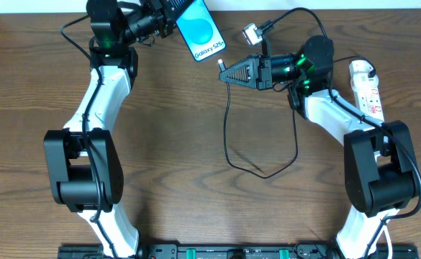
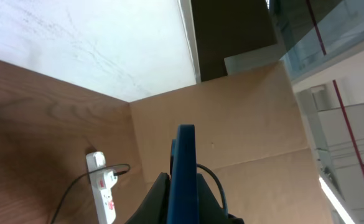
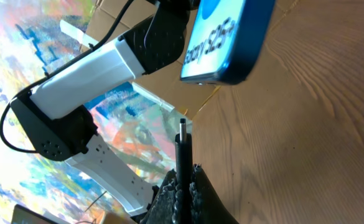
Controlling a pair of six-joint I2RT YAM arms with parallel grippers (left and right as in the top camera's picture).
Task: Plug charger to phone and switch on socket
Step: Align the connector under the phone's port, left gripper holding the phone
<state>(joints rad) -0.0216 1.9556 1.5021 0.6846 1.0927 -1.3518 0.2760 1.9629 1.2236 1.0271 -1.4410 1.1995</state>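
Observation:
My left gripper (image 1: 173,20) is shut on the phone (image 1: 201,30), a blue-screened smartphone reading "Galaxy S25", held above the table's far edge. In the left wrist view the phone (image 2: 183,171) stands edge-on between the jaws (image 2: 183,186). My right gripper (image 1: 228,73) is shut on the charger's small plug tip (image 3: 183,149), which points at the phone's lower edge (image 3: 222,59) with a short gap between them. The black cable (image 1: 264,169) loops down over the table. The white socket strip (image 1: 367,88) lies at the far right, with the black plug in it (image 2: 124,167).
A small grey camera (image 1: 251,33) on a black bracket is mounted on the right gripper. Brown cardboard (image 2: 244,118) stands beyond the table. The white strip's cord end is at the far right (image 1: 361,68).

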